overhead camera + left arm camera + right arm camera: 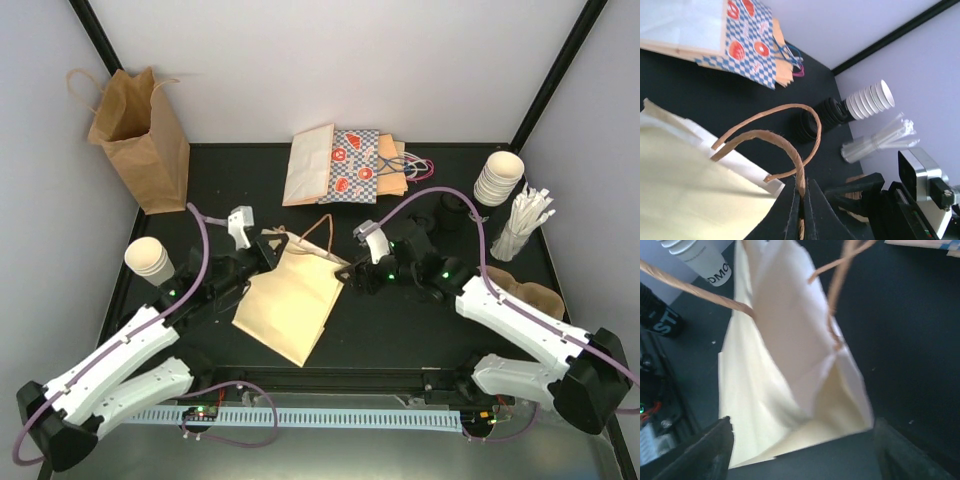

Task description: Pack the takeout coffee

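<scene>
Handle (782, 142), twisted brown paper, pinched in left gripper (802, 200); cream bag (685, 190) creased; right gripper (802, 452) wide, empty.

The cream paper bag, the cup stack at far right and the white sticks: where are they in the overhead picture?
cream paper bag (290, 305): overhead view, middle of its flat side.
cup stack (498, 180): overhead view, middle of the stack.
white sticks (522, 222): overhead view, middle of the bundle.
</scene>
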`<action>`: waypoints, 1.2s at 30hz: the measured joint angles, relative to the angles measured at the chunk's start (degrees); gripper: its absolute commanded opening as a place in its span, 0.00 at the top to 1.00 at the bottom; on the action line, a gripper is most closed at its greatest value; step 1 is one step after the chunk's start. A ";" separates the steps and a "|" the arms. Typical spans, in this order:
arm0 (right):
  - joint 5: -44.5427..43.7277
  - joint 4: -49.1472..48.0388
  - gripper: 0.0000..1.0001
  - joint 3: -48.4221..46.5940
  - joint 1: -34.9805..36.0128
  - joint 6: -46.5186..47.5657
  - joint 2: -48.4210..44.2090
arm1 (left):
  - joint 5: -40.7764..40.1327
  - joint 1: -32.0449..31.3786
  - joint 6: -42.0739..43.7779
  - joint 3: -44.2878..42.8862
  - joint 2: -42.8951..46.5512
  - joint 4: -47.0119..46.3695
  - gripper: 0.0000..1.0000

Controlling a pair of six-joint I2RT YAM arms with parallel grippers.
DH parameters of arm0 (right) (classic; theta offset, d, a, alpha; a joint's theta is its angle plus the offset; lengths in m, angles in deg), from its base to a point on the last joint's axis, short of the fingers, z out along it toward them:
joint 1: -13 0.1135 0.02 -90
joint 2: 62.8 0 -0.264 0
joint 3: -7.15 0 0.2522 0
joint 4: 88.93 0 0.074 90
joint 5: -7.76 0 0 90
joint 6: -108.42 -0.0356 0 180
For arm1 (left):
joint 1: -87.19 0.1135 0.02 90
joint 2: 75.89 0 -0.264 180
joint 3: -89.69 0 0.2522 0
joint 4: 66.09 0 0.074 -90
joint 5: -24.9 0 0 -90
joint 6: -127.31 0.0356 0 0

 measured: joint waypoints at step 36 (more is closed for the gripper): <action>-19.06 -74.75 0.00 16.83 0.04 -14.21 34.01 | -10.88 1.95 12.28 0.74 4.68 11.21 0.98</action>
